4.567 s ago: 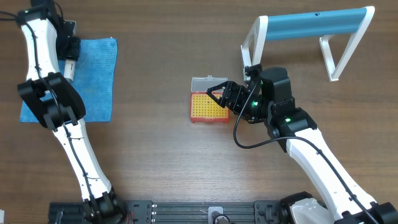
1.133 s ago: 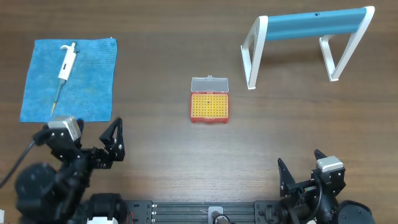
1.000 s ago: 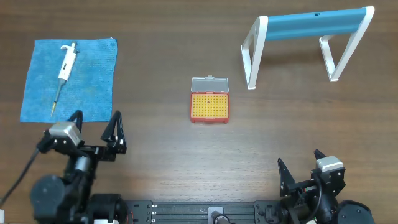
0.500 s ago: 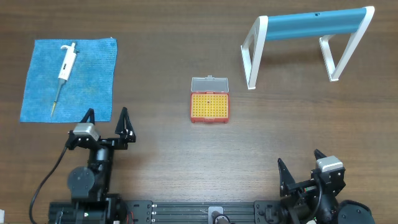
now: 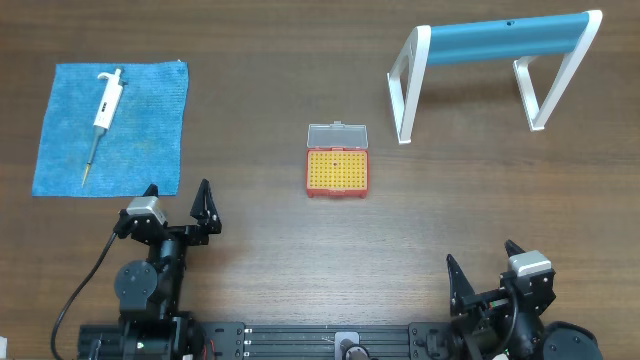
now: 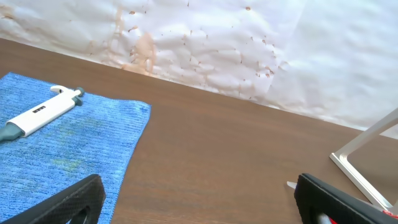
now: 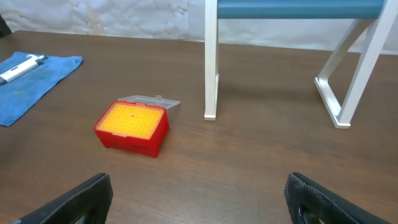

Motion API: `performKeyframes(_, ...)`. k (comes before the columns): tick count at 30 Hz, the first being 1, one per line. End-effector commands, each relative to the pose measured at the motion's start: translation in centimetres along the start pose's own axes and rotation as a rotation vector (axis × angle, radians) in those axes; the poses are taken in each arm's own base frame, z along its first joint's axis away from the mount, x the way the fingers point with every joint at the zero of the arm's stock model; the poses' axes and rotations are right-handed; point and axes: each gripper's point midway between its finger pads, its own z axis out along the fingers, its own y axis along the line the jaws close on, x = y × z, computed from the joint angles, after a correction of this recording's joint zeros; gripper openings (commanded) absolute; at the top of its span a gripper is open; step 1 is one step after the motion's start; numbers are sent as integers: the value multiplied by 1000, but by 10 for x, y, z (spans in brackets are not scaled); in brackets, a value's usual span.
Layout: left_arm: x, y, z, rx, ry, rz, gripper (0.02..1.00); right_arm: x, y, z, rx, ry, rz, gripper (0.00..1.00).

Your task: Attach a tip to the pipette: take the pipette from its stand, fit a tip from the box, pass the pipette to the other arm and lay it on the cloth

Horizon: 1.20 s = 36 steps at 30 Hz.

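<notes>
Blue cloth at the left of the bench carries the pipette, long axis pointing away from the arms, tip end nearer them. The left tool, spread wide, sits just beside the cloth's near edge. Past the tip box, the right tool, also wide, sits well apart.

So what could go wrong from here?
The pipette lies loose on the blue cloth, its tip near the cloth's edge, so a tug on the cloth might roll it off. The open left pincer sits close to that cloth. The tip box is open, so its tips could gather dust.
</notes>
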Motion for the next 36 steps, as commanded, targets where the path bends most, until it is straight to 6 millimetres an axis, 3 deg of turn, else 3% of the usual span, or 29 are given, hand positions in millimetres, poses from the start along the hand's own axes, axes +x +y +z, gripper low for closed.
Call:
performKeyframes(1, 0, 1, -1, -7, -4, 13, 987, -2, -2, -1, 11, -13, 14, 901)
performKeyframes(15, 0, 1, -1, -7, -4, 13, 985, 0, -4, -1, 28, -6, 20, 899)
performKeyframes(23, 0, 1, -1, -7, -5, 13, 987, 18, -53, -6, 383, 32, 149, 925)
performKeyframes(29, 0, 1, -1, -7, -5, 13, 985, 18, -58, -9, 425, 28, 165, 925)
performKeyframes(32, 0, 1, -1, -7, -5, 13, 987, 10, -50, -3, 368, -7, 162, 928)
performKeyframes(36, 0, 1, -1, -7, -5, 13, 985, -34, -56, 16, 337, -216, 114, 928)
